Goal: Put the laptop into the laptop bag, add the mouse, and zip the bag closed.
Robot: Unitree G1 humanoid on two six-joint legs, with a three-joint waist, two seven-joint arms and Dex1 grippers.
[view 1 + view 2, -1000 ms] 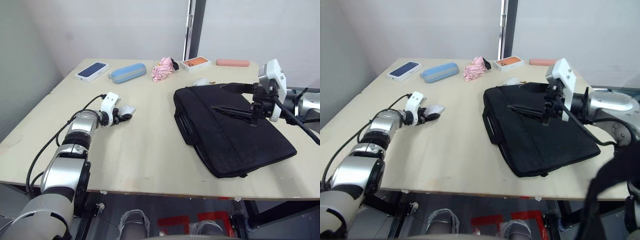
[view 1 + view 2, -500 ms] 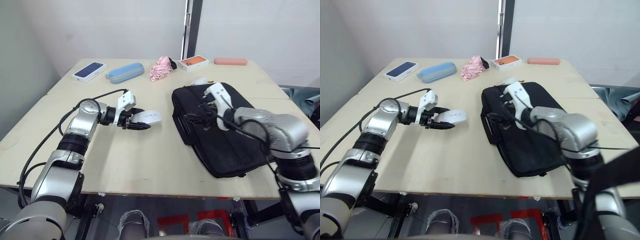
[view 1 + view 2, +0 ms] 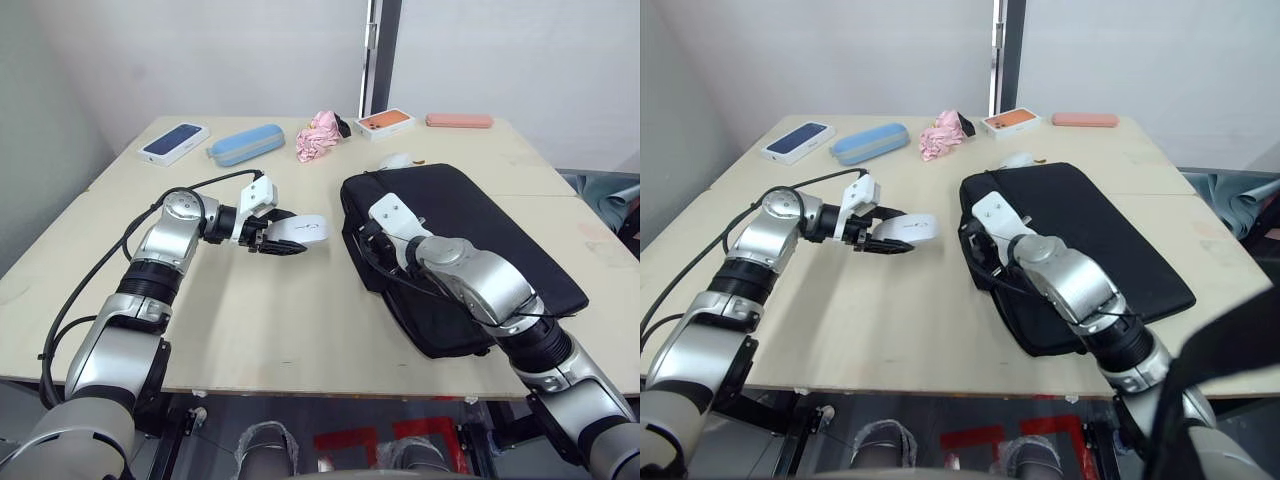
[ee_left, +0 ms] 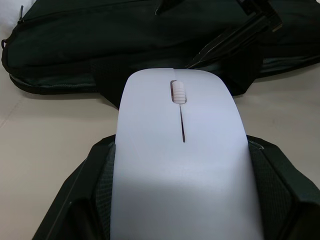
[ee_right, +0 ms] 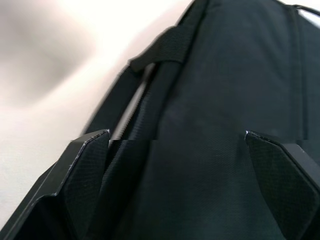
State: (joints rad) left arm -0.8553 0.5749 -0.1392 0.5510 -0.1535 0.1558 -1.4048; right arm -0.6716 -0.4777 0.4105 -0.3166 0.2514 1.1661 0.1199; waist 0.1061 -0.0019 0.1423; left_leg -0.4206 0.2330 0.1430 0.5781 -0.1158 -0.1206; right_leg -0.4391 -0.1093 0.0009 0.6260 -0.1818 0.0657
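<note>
Left end effector (image 3: 283, 238), clamped on the mouse (image 3: 300, 229), now hovers nearer the laptop bag (image 3: 470, 250), whose near-left edge the spread right end effector (image 3: 372, 243) has reached.

Laptop bag (image 3: 480, 250): big black soft fabric case, lies flat on the table's right half at a slant, handles & zipper edge facing left toward the table's middle; laptop itself can't be seen. Mouse (image 3: 298, 230): flat glossy white oval w/ scroll wheel on top, held level above the table, clamped betw. the black fingers of the left gripper (image 3: 276, 235), just left of the bag's handle edge, not touching the bag.
</note>
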